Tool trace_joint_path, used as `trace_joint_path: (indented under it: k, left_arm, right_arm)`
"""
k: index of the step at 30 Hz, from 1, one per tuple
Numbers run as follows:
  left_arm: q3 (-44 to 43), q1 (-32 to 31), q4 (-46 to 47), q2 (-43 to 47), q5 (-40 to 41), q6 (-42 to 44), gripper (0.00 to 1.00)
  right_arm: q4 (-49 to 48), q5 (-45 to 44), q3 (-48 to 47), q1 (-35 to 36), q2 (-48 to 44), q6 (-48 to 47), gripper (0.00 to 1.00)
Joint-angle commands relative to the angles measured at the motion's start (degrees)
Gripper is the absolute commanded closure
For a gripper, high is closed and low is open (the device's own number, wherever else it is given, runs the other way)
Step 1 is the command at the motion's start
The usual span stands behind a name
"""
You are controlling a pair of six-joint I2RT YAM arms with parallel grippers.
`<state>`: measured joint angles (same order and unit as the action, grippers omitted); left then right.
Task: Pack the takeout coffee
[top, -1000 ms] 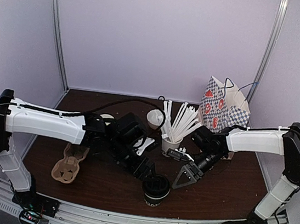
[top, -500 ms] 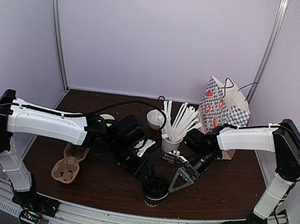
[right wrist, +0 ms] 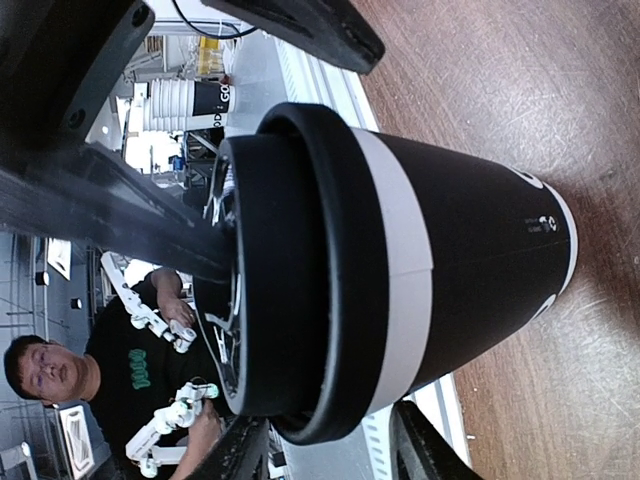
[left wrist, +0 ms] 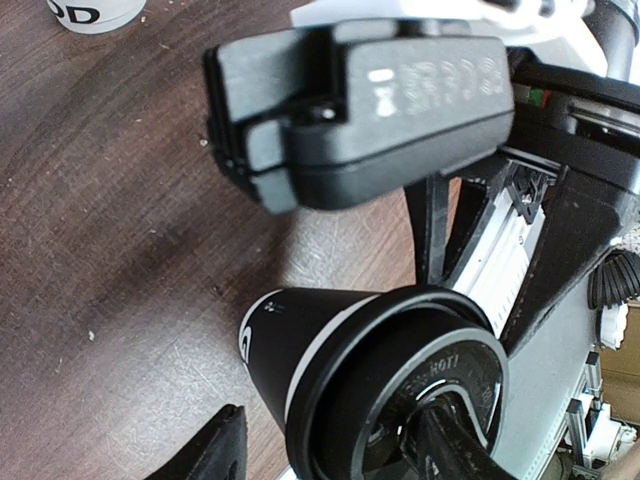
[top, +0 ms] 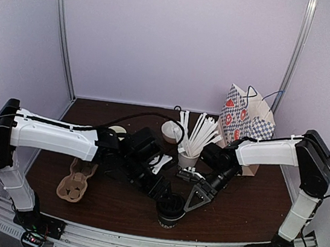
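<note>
One takeout coffee cup, black with a black lid, stands upright near the table's front edge. My left gripper reaches it from the left and my right gripper from the right. In the left wrist view the cup lies between the open jaws of my left gripper: one finger lies over the lid, the other stands clear of the wall. In the right wrist view my right gripper straddles the lid's rim with small gaps on both sides.
A brown cardboard cup carrier lies at the front left. A white cup of stirrers and a cream mug stand behind the grippers. A patterned paper bag stands at the back right.
My right gripper has moved slightly left at the cup's lid. Both grippers' jaws have narrowed a little. The cup stays in place.
</note>
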<state>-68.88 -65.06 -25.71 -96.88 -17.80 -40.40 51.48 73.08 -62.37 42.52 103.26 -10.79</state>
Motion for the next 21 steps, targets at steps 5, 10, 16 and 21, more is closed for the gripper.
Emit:
trace_joint_path:
  k: [5,10,16,21]
  left_arm:
    - [0.6,-0.9,-1.4,-2.8,1.2,1.3,0.40]
    - [0.4,-1.0,-1.8,-3.2,1.6,1.5,0.40]
    - [0.6,-1.0,-2.4,-3.4,2.6,1.7,0.40]
    - [0.4,-1.0,-2.3,-3.7,2.7,1.9,0.40]
  right_arm:
    - [-1.0,-9.4,-1.7,1.1,3.0,4.9,0.68]
    - [3.2,-22.7,-2.7,2.6,7.0,5.3,0.76]
    - [3.5,-26.2,-3.6,3.4,9.0,6.5,0.89]
    - [3.0,-20.2,-4.0,3.6,10.4,3.7,0.92]
